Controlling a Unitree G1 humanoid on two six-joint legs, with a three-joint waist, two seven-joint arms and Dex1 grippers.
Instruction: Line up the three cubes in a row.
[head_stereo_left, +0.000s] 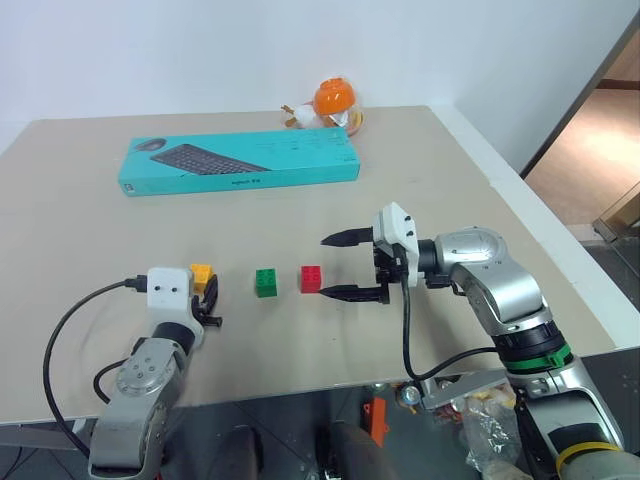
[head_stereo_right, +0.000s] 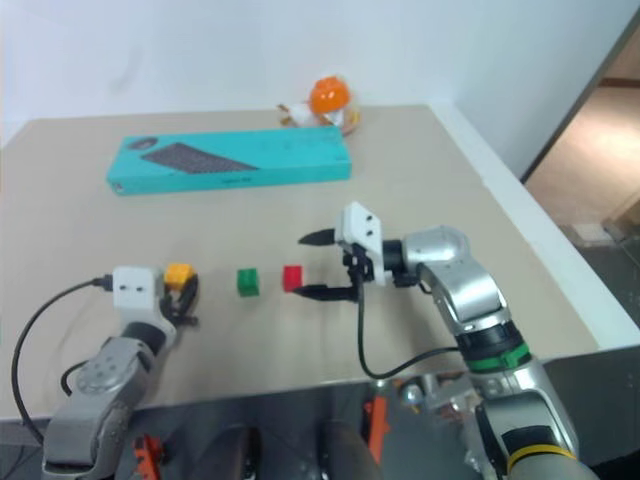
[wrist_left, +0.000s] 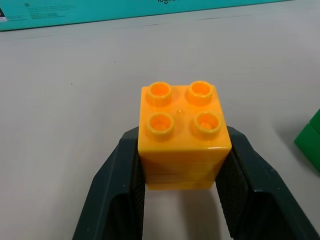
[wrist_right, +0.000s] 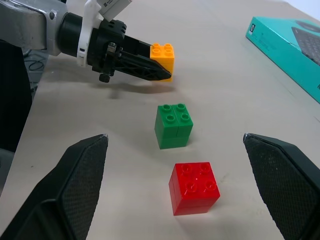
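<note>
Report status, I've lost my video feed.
Left claw shut on orange cube. Right claw open beside red cube. Green cube between them. Nothing in the way.

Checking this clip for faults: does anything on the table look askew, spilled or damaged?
Nothing stands out. The red cube, green cube and orange cube sit upright and whole in a rough row, the orange one between the left gripper fingers. The keyboard box lies flat.

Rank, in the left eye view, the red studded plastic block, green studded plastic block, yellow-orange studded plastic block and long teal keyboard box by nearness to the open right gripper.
1. Red studded plastic block, beside its near finger.
2. Green studded plastic block, further left.
3. Yellow-orange studded plastic block, in the left gripper.

The long teal keyboard box, at the table's back, is too close to call against 2 and 3.
</note>
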